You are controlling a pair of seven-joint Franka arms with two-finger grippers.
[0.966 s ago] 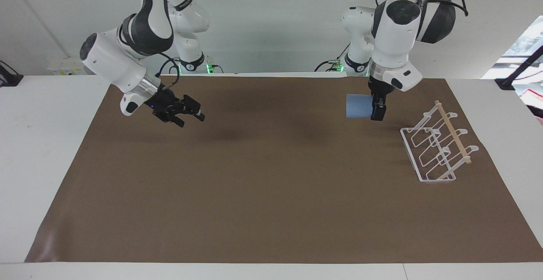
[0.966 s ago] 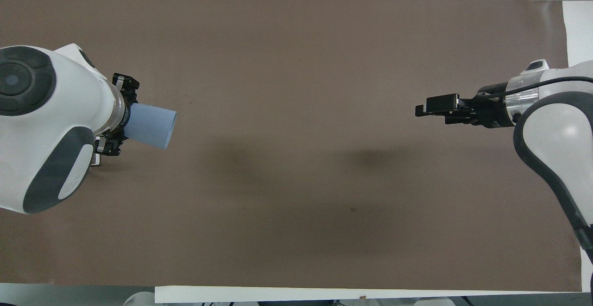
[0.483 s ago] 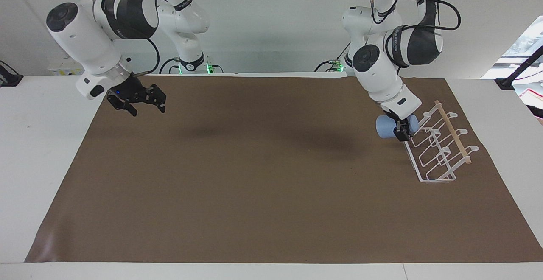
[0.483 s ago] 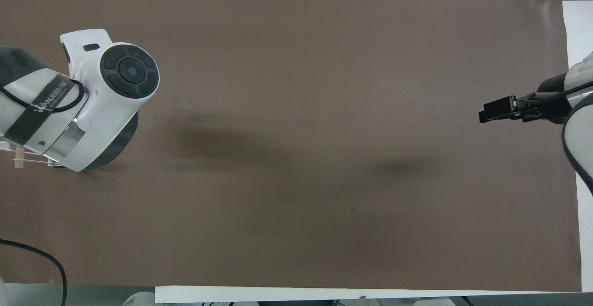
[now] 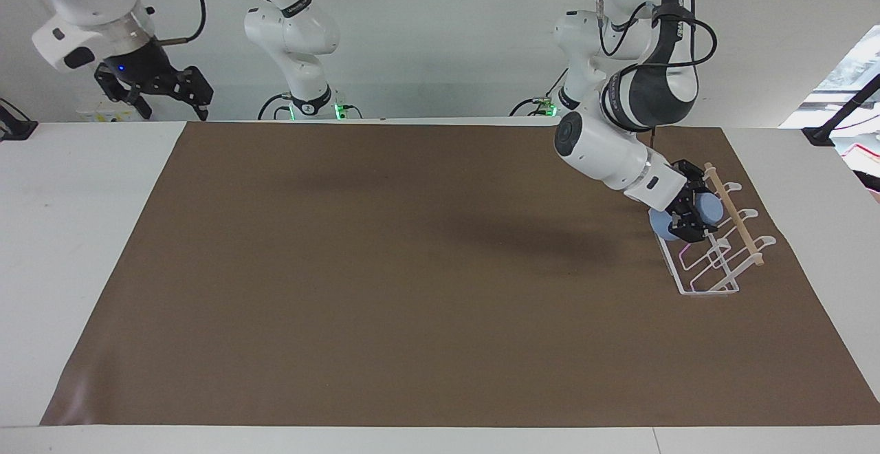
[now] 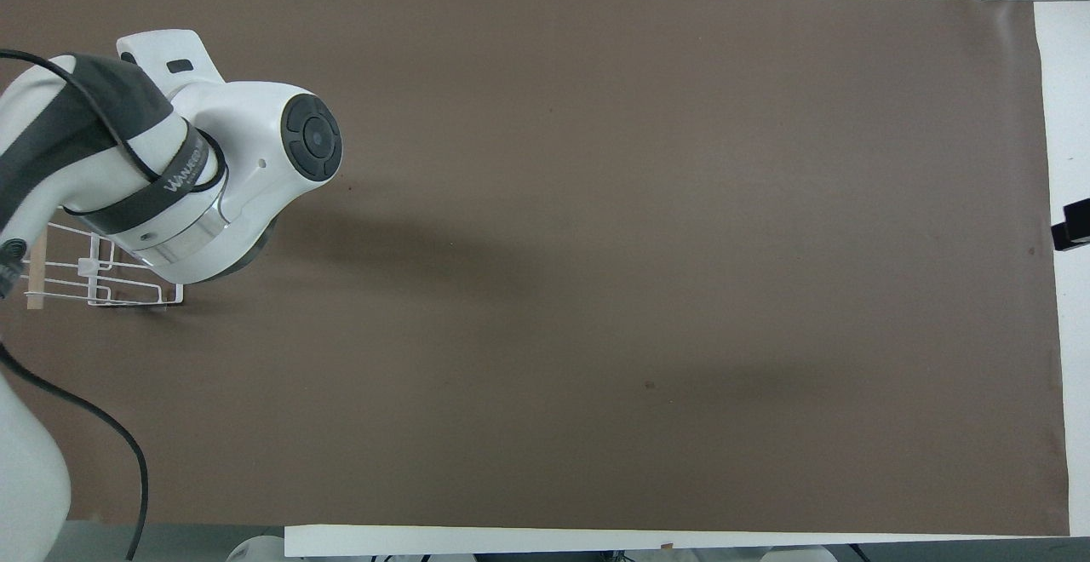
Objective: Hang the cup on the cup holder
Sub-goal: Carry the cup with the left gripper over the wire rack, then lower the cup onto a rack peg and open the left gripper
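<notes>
The light-blue cup lies on its side in my left gripper, which is shut on it. The gripper is still carrying the cup towards the prongs of the white wire cup holder, at the rack's end farther from the robots, just below its wooden rod. In the overhead view the left arm hides the cup and the gripper, and only part of the cup holder shows. My right gripper hangs open and empty, high over the white table edge at the right arm's end.
A brown mat covers most of the white table. The cup holder stands on the mat near the left arm's end. The right gripper's tip barely shows at the overhead view's edge.
The left arm carried the cup over the mat towards the cup holder and tilted it. The right arm rose and pulled back off the mat.
</notes>
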